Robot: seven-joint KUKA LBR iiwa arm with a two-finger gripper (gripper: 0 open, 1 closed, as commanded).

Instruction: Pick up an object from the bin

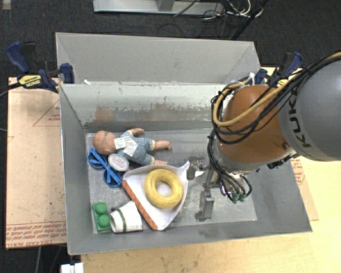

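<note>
Grey metal bin (159, 104), its floor bare beneath the pincer (205, 205), which hangs low; whether it stands apart or together cannot be told. Just beside it, toward the view's left, a yellow ring (163, 187) lies flat on a white sheet (137, 182), probably the nearest pick. Farther that way are a white cup (127, 219), green caps (100, 216), blue loops (102, 168) and a doll (131, 144), head pointing away.

"KU" lettering on grey arm link (324, 112); no other text legible.
</note>
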